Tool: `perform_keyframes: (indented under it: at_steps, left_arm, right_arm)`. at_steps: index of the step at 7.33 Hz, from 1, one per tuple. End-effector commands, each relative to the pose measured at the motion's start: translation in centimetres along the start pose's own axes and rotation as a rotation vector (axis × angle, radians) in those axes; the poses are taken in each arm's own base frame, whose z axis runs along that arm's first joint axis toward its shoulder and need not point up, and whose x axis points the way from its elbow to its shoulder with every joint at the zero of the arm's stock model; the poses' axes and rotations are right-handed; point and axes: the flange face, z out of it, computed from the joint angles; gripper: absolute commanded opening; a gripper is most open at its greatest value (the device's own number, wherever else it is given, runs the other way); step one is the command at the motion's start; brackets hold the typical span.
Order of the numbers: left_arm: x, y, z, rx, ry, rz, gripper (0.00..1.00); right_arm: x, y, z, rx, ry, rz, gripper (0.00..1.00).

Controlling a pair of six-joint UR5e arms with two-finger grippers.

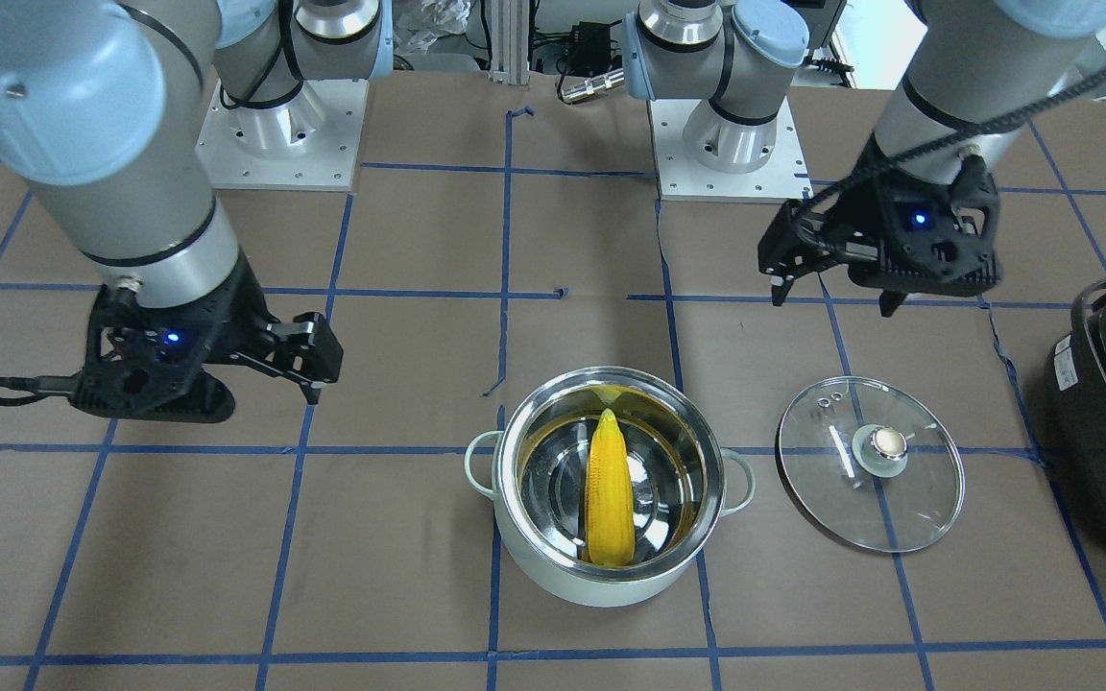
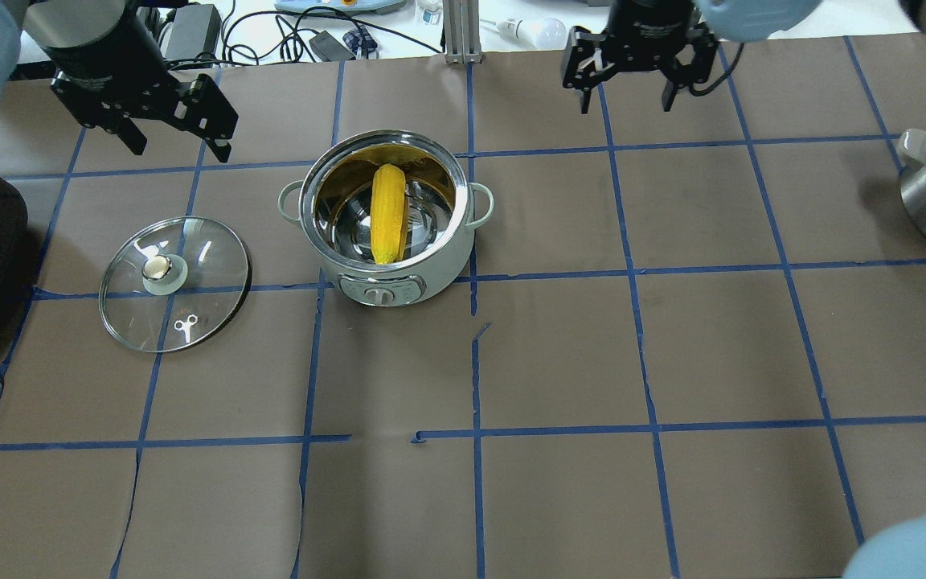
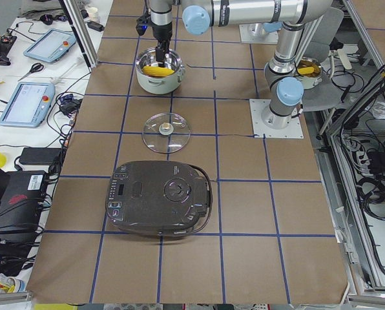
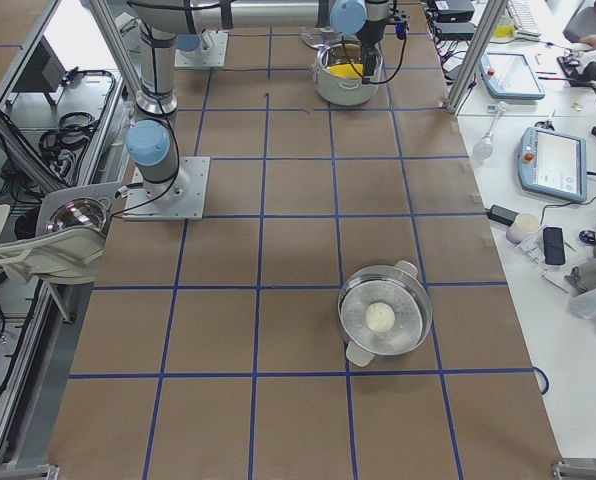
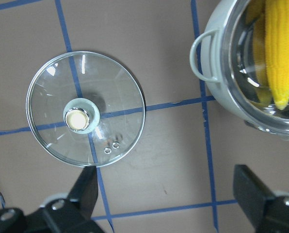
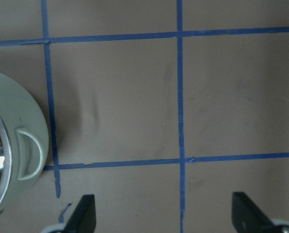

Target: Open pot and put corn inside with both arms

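I judge the task done: the corn [image 2: 389, 213] lies inside the open pot [image 2: 383, 283], and the lid [image 2: 194, 269] rests flat on the table [image 2: 672, 346] near it, on the robot's left. The left gripper [image 2: 182, 149] and right gripper [image 2: 625, 100] hang above the table, jaws apart and empty. The next move, I think, needs only to draw both arms away without touching the pot. The corn is bright yellow, tapered, and spans almost the whole steel bottom.

Yellow corn [image 1: 609, 494] lies in the open mint pot [image 1: 591, 581], apparently propped against its wall.
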Motion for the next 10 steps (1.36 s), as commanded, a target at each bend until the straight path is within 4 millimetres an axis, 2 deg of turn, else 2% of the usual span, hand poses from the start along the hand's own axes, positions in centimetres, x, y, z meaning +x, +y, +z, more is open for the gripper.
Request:
perform_keyframes:
  at_steps: [1, 2, 4, 5, 6, 8, 9, 10]
  left_arm:
    - [5.2, 1.6, -0.9, 0.017, -0.047, -0.04, 1.0]
    - [4.9, 1.6, -1.4, 0.028, -0.038, -0.038, 1.0]
    - [3.4, 0.6, -1.5, 0.032, 0.044, -0.072, 1.0]
    - [1.6, 0.1, -1.1, 0.021, 0.051, -0.105, 1.0]
    - [1.4, 0.0, -0.9, 0.013, 0.045, -0.105, 1.0]
    - [1.9, 0.7, -1.0, 0.014, 0.041, -0.096, 1.0]
    - [1.9, 0.8, -1.1, 0.014, 0.041, -0.096, 1.0]
    - [1.9, 0.8, -1.0, 0.013, 0.041, -0.096, 1.0]
  right_arm:
    - [4.6, 3.3, -0.7, -0.009, 0.006, 0.022, 1.0]
    - [4.9, 4.2, 0.4, -0.031, 0.005, 0.024, 1.0]
    - [5.0, 4.1, -0.6, 0.026, 0.004, 0.04, 1.0]
    - [5.1, 4.0, -1.5, 0.05, 0.0, 0.033, 1.0]
    - [5.3, 4.1, -0.7, 0.031, 0.007, 0.034, 1.0]
    - [5.1, 4.7, -0.7, -0.012, 0.002, 0.033, 1.0]
    - [5.3, 5.1, -2.2, -0.017, 0.004, 0.036, 1.0]
    - [5.1, 5.5, -2.4, -0.019, 0.002, 0.032, 1.0]
